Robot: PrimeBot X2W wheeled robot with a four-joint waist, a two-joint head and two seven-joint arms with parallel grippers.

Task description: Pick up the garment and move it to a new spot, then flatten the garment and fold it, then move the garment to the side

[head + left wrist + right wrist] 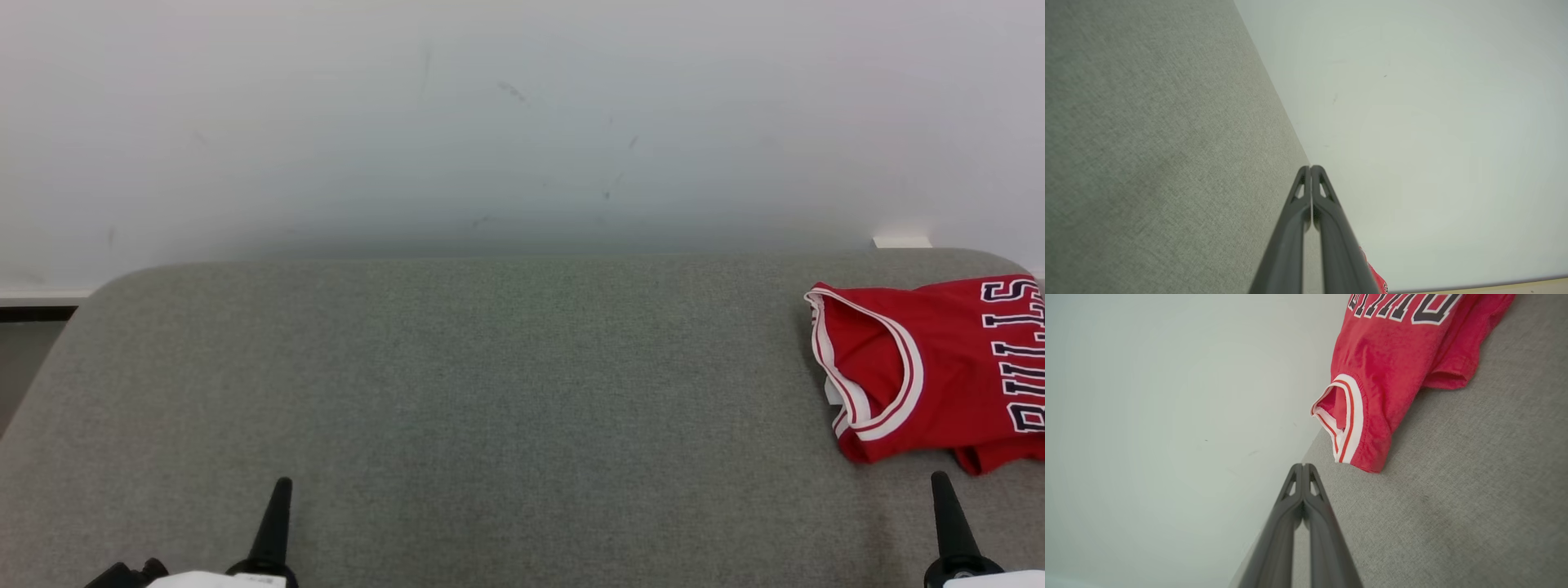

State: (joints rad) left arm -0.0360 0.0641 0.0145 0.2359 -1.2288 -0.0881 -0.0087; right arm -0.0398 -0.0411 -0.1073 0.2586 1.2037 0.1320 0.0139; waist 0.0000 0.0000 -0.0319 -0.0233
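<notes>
The garment (939, 367) is a red jersey with white-and-red trim and dark lettering, lying folded at the far right of the grey table (490, 384), partly past the head view's right edge. It also shows at the top of the right wrist view as the garment (1392, 367), and as a red sliver of garment (1378, 279) low in the left wrist view. My left gripper (277, 490) rests near the front edge at the lower left, shut and empty, seen again as the left gripper (1310, 168). My right gripper (940, 482) is shut and empty just in front of the jersey, also visible as the right gripper (1303, 466).
A pale wall (522, 122) rises behind the table's far edge. A small white block (901, 242) sits at the wall behind the right end. Dark floor (24, 343) shows past the table's rounded left corner.
</notes>
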